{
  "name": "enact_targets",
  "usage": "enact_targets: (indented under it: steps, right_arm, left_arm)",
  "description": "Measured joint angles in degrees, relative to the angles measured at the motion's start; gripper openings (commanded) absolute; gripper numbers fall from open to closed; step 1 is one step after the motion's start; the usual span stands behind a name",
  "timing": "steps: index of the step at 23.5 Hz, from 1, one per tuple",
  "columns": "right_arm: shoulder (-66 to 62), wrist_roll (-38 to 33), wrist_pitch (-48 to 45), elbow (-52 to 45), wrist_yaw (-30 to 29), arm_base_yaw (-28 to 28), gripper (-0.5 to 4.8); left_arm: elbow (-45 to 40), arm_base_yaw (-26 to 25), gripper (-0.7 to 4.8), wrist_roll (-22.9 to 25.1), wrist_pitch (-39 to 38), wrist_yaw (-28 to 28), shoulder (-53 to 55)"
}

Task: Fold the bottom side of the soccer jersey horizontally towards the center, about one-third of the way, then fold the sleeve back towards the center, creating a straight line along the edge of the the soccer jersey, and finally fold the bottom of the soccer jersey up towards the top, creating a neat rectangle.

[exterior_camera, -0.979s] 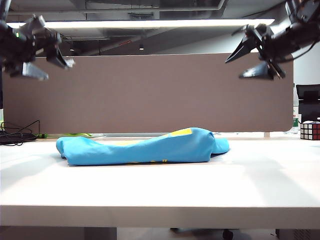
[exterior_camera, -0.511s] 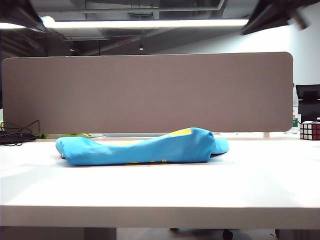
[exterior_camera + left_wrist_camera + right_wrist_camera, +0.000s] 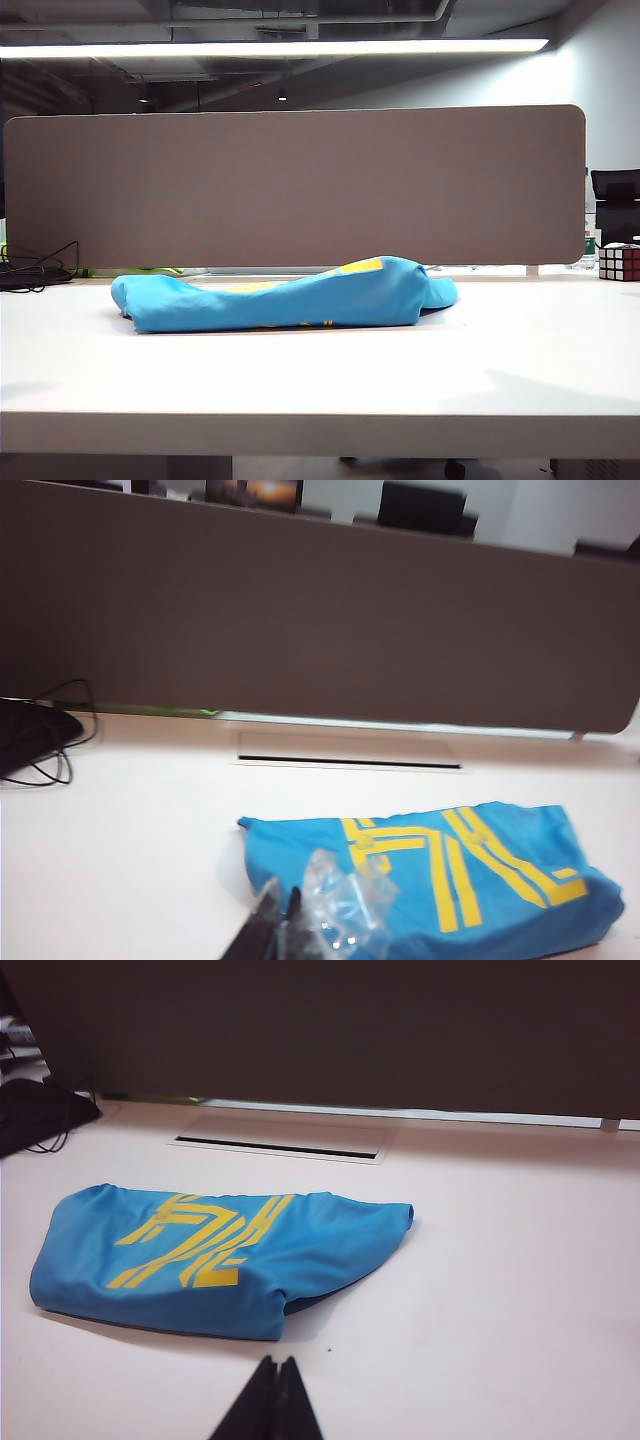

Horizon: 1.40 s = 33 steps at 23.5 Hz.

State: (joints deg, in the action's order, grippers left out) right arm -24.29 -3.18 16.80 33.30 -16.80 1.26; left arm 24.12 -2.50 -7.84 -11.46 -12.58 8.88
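Surface: white table (image 3: 320,385), brown partition (image 3: 300,185) behind
Jersey: soccer jersey (image 3: 285,293) bundled at table's centre, yellow print up
Left gripper (image 3: 278,915): fingers together, empty, at jersey's 7 o'clock
Right gripper (image 3: 275,1385): pinched together, empty, at jersey's 5 o'clock
Risk: lumpy bundle may spring open

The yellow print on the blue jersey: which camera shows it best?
The right wrist view: the soccer jersey lies whole with its yellow print unobstructed. In the left wrist view the left fingers cover part; the exterior view shows only its side edge.
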Motion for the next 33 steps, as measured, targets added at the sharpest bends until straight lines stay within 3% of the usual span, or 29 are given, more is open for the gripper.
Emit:
enact_targets:
  steps: [3,5,11,19,23,27,33]
  right_arm:
    - [8.0,-1.1,0.2,-5.6,2.2,0.0,-0.03]
    - [12.4,-1.4,-1.1,-9.5,3.4,0.1,-0.03]
    - [21.5,-1.7,-1.7,-23.4,6.6,0.0,-0.03]
    - [24.2,-1.9,-9.2,-32.9,11.1,-0.1,-0.03]
    - [24.2,-0.8,-14.0,-32.9,11.0,-0.4,-0.03]
    - [24.2,1.1,-16.8,-32.9,13.9,-0.4,-0.03]
    - [24.2,2.1,-19.1,-32.9,16.9,-0.4,-0.03]
  left_arm:
    - [-6.0,0.0,-0.06,-4.1,-1.2,0.2,-9.2]
    - [-7.2,0.0,-0.06,-6.0,-4.6,-0.5,-8.0]
    - [-9.1,0.4,-0.06,-6.2,-5.1,-1.9,-7.9]
    - [-9.2,0.4,-0.06,-5.0,-6.1,-0.7,-7.9]
    - [-12.3,0.3,-0.06,2.3,-0.2,0.0,-7.9]
    - [-16.5,0.3,-0.06,2.7,8.1,0.0,-7.9]
    - [-17.7,0.3,-0.06,5.1,13.7,0.9,-7.9]
